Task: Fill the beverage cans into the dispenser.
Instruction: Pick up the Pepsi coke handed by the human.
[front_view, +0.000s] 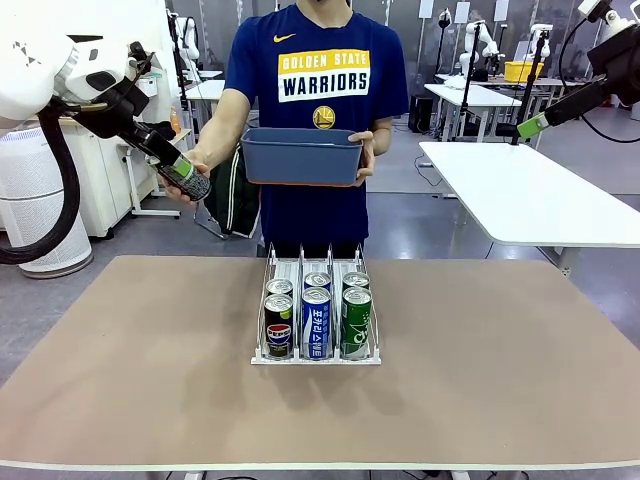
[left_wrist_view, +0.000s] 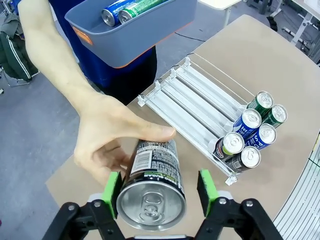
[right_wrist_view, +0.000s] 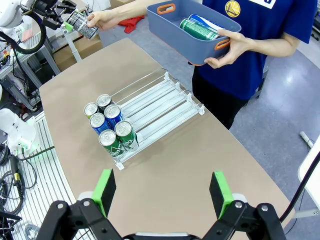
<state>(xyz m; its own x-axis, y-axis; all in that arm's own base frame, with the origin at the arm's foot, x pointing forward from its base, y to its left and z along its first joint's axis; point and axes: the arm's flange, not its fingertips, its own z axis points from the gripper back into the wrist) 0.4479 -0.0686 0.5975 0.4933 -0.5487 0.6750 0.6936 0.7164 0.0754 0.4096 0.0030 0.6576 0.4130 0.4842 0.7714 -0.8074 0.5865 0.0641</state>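
1. Can (left_wrist_view: 152, 180), far left, was offered by a hand (left_wrist_view: 107, 145) for handover.
2. Left gripper (left_wrist_view: 159, 189) straddled it, jaws apart, not yet clamped.
3. Dispenser (left_wrist_view: 195, 107) sat mid-table; right gripper (right_wrist_view: 162, 187) stood spread, idle.

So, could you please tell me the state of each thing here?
left gripper, open around the dark can, gap at one pad
dark can, held by the person's hand
right gripper, open, empty
dispenser, six cans upright at the robot's end, far end bare
bin, held up by the person's other hand, two cans lying inside
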